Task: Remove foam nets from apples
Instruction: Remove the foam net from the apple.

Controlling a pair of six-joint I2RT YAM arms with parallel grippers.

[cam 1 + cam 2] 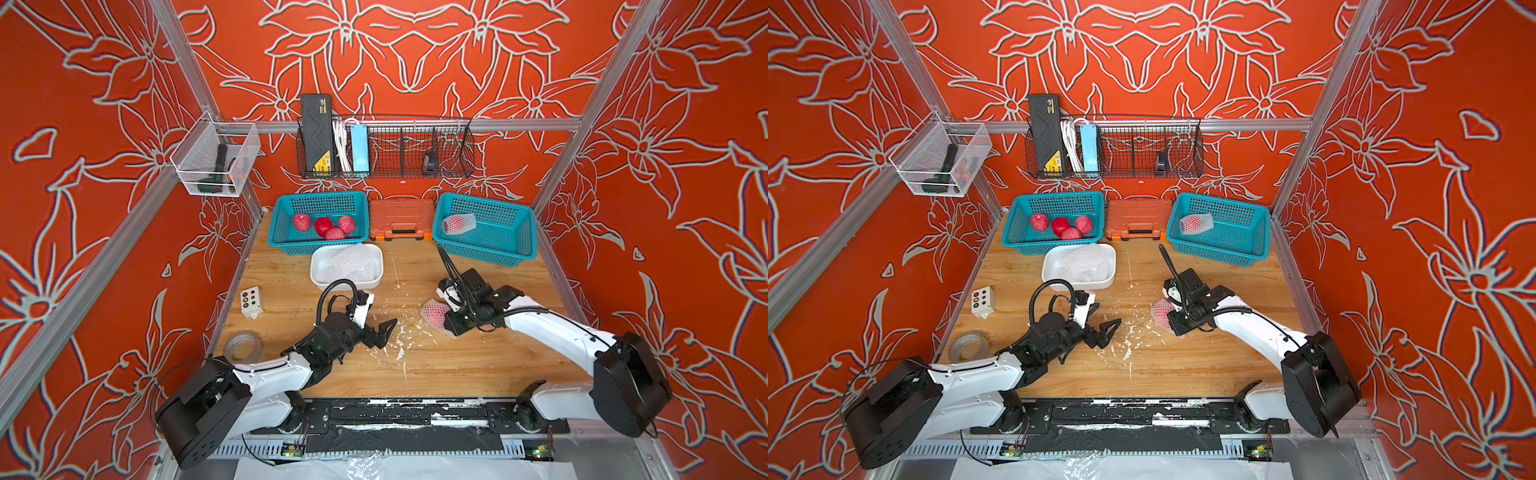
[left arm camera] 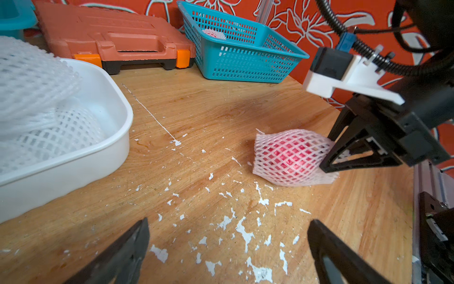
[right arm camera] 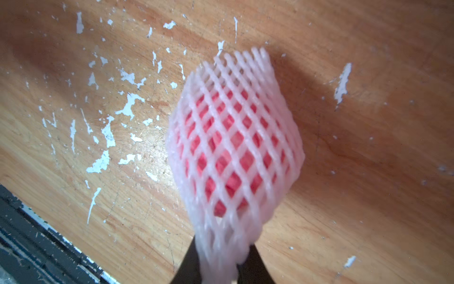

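Right gripper (image 3: pixel 221 261), lower centre, clenched on the net (image 3: pixel 233 98) end; apple (image 3: pixel 237 142) inside, above. Left gripper (image 2: pixel 228 228) released, apart.

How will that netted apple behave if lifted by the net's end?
Probably floppy: the foam net necks thin where the right gripper pinches it. Its far end looks open, so the round apple may slip out and roll.

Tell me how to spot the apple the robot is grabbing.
On the wooden table, look in front of the right teal basket. A netted apple is there, net pinched by the right arm's jaws. Every other apple sits in a basket.
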